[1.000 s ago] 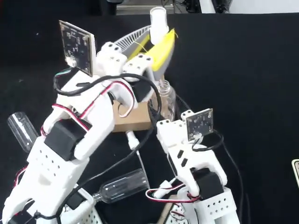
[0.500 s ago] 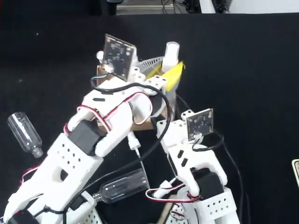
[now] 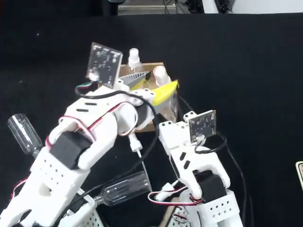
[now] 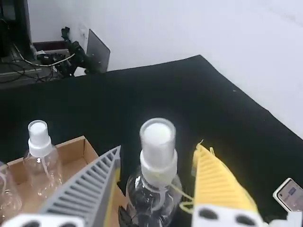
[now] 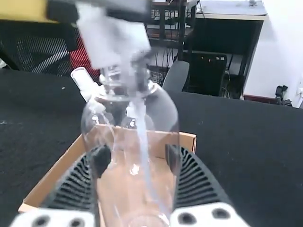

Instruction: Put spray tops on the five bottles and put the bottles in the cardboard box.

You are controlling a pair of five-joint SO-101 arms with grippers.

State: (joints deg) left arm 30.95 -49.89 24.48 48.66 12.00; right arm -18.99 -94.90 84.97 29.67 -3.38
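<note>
Both busy: right gripper [image 5: 137, 158] clamps the clear bottle [image 5: 142, 118], left gripper [image 4: 157, 150] sits spread wide round its spray top [image 4: 157, 137], cardboard box [image 4: 71, 144] just beyond.

- A white left arm [image 3: 71, 156] slants from the lower left to the upper centre. The left gripper [image 3: 160, 81] has its grey and yellow fingers on either side of a white spray top [image 3: 161, 74].
- That top sits on an upright clear plastic bottle [image 3: 169, 105] at the right edge of a brown cardboard box [image 3: 151, 65].
- A capped clear bottle [image 3: 134, 57] stands in the box.
- A white right arm [image 3: 199, 165] rises from the bottom centre.
- Two uncapped clear bottles lie on the black table [image 3: 265, 71], one at the left edge [image 3: 21, 135] and one at lower centre [image 3: 125, 187]. A loose white sprayer with tube [image 3: 135, 142] lies beside the lower-centre one.
</note>
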